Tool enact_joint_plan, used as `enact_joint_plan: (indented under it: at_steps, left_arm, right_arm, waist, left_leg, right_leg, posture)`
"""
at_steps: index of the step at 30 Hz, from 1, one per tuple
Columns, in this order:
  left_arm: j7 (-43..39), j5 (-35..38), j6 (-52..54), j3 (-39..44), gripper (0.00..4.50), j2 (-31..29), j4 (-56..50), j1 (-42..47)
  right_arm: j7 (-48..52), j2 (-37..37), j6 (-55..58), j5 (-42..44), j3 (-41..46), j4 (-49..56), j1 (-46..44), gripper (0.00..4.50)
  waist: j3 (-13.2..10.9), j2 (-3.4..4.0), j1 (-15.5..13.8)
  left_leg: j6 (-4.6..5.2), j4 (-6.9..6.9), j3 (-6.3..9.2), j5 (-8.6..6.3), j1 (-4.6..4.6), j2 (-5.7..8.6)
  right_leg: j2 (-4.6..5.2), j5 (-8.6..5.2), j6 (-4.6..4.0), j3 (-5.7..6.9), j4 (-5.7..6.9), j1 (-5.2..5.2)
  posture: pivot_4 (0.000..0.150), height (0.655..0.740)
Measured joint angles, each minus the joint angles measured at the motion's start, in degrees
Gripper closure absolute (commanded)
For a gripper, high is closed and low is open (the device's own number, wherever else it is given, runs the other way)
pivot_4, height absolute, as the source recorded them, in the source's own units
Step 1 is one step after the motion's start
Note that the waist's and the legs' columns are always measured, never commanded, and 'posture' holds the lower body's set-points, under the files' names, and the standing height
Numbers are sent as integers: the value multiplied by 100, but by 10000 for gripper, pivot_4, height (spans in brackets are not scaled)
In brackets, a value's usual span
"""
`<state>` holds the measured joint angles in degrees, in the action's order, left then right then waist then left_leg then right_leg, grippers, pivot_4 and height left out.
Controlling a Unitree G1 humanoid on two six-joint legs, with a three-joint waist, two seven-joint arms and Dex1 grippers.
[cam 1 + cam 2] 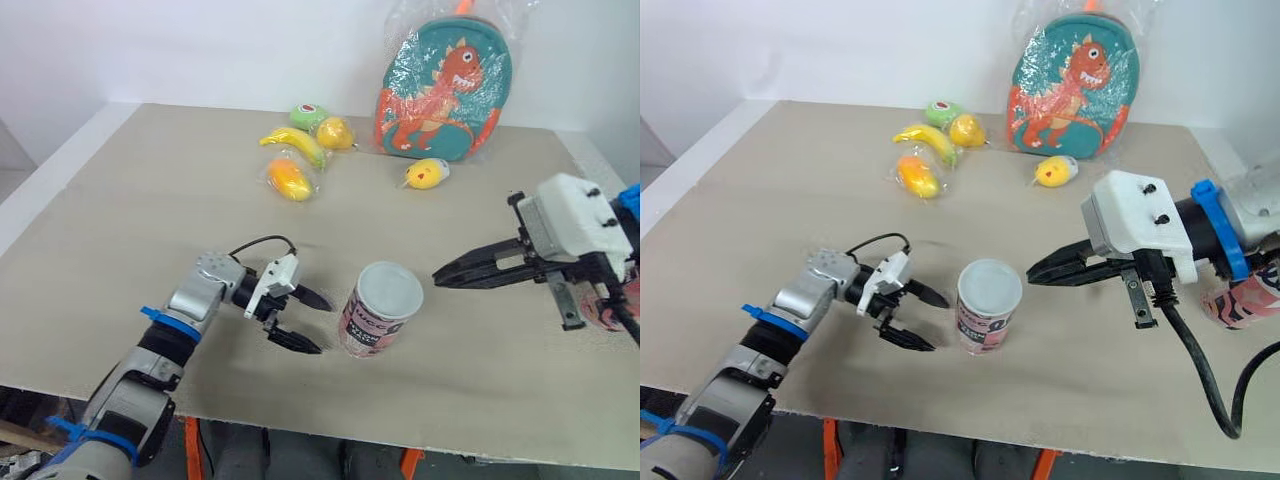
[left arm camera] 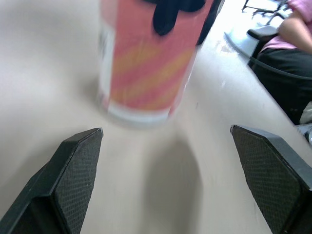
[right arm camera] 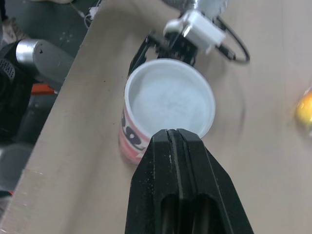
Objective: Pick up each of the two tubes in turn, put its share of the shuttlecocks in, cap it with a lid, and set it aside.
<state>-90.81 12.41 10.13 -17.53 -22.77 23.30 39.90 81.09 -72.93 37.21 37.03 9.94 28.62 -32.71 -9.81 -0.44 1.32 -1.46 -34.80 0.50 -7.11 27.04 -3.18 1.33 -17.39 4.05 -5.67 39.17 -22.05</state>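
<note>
Beige tabletop (image 1: 120, 250) below white wall (image 1: 200, 50). Bears wrapped dinosaur backpack (image 1: 443, 90) upper right, lidded pink tube (image 1: 375, 325) lower centre. Left gripper (image 1: 322, 326) spread beside tube; right gripper (image 1: 445, 275) pressed together.

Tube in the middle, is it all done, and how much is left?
Looks capped: a white lid sits on the upright tube. In hand: nothing; the open left end effector faces it, and the shut right end effector points at it. Left: at least setting it aside.
</note>
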Motion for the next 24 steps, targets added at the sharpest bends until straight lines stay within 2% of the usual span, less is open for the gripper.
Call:
enact_joint_plan:
  at_steps: [1, 3, 4, 6, 7, 8, 10, 13, 24]
  left_arm:
    - [51, 96, 171, 132, 0, -127, -130, -39]
    - [64, 325, 465, 402, 0, -481, -499, -178]
    - [69, 484, 697, 566, 0, -731, -833, -297]
    - [38, 744, 1008, 814, 0, -1078, -1289, -553]
    - [37, 850, 1149, 853, 0, -1208, -1567, -681]
    - [37, 871, 1163, 852, 0, -1206, -1605, -683]
    - [40, 919, 1166, 839, 0, -1206, -1783, -698]
    - [49, 1018, 1236, 837, 0, -1260, -2052, -822]
    - [284, 1391, 1414, 851, 0, -1304, -2432, -825]
  right_arm:
    - [-268, 170, 116, -21, 426, 117, 575, 36972]
    - [-727, 683, 347, -68, 937, 264, 1577, 28646]
    - [-998, 1011, 400, -176, 1228, 386, 2375, 25613]
    - [-1305, 1467, 488, -284, 1296, 443, 3306, 16517]
    - [-1515, 1700, 511, -276, 1306, 568, 3598, 9335]
    - [-1537, 1716, 511, -270, 1306, 603, 3616, 7568]
    - [-1700, 1809, 511, -166, 1362, 743, 3619, 696]
    - [-1850, 2079, 410, -13, 1289, 884, 3770, 696]
    - [-2400, 2351, 159, -259, 235, 573, 3607, 696]
  waist:
    - [1, -20, -2]
    - [5, -52, -4]
    - [6, -48, -7]
    - [4, -28, -10]
    - [5, -5, -8]
    - [4, -3, -8]
    - [-1, -13, -6]
    - [-7, -34, 0]
    - [-5, -39, -1]
  left_leg:
    - [1, 1, 10, 1, 0, -3]
    - [0, 2, 21, 2, 0, -11]
    - [-2, 8, 20, 3, -1, -4]
    - [-3, 7, 27, 3, -1, 1]
    - [-7, 5, 26, 6, -6, 8]
    - [-8, 4, 26, 8, -9, 8]
    - [-5, 5, 28, 23, -18, 5]
    - [-3, 7, 25, 34, -57, -4]
    - [12, 21, -1, 48, -60, -12]
  right_leg:
    - [-5, -1, 0, 8, -1, 8]
    - [-11, -3, -4, 18, -1, 17]
    - [-8, -4, -3, 16, 0, 14]
    - [-4, -6, 0, 23, 2, 20]
    - [0, -6, 4, 19, 6, 23]
    - [0, -5, 5, 20, 6, 25]
    - [-5, -7, 29, 22, 4, 32]
    - [-3, -16, 9, 25, -2, 71]
    - [4, -1, -2, 16, -11, 61]
  posture:
    - [1500, 7302]
    - [1500, 7302]
    - [1500, 7302]
    - [1500, 7302]
    - [1500, 7302]
    - [1500, 7302]
    - [1500, 7302]
    - [1500, 7302]
    - [1500, 7302]
